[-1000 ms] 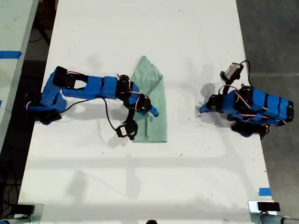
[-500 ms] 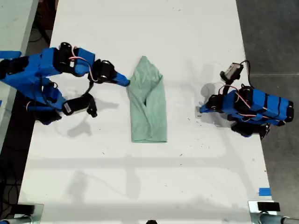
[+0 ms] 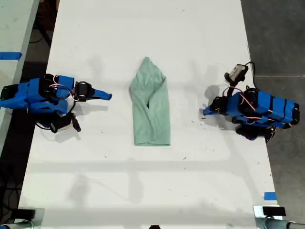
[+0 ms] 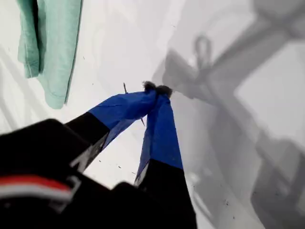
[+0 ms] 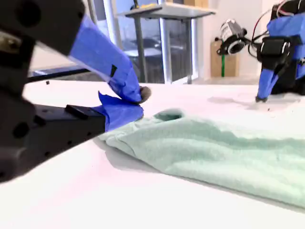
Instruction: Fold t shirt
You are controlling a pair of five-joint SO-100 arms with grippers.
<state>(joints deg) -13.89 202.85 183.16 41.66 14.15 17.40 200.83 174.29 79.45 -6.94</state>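
Note:
The t shirt (image 3: 151, 107) is a pale mint-green cloth lying folded into a long narrow strip at the middle of the white table (image 3: 143, 181), pointed at its far end. My second gripper (image 3: 108, 97) sits low on the table toward the exterior view's left, a short gap from the t shirt's edge. It is shut on nothing. In the second wrist view the t shirt (image 5: 228, 148) lies just beyond my second gripper (image 5: 136, 101). My first gripper (image 3: 205, 112) rests tip-down at the exterior view's right, shut and empty. The first wrist view shows my first gripper (image 4: 156, 88) with the t shirt (image 4: 47, 43) well away.
Dark floor (image 3: 276, 38) borders the table at the exterior view's right. A second pale table with blue tape (image 3: 10, 55) stands at that view's left. A blue tape mark (image 3: 269, 195) sits near the table's front right corner in the exterior view.
The second arm has drawn back off the t shirt toward the exterior view's left and dropped low to the table. The t shirt lies still. The first arm has not moved.

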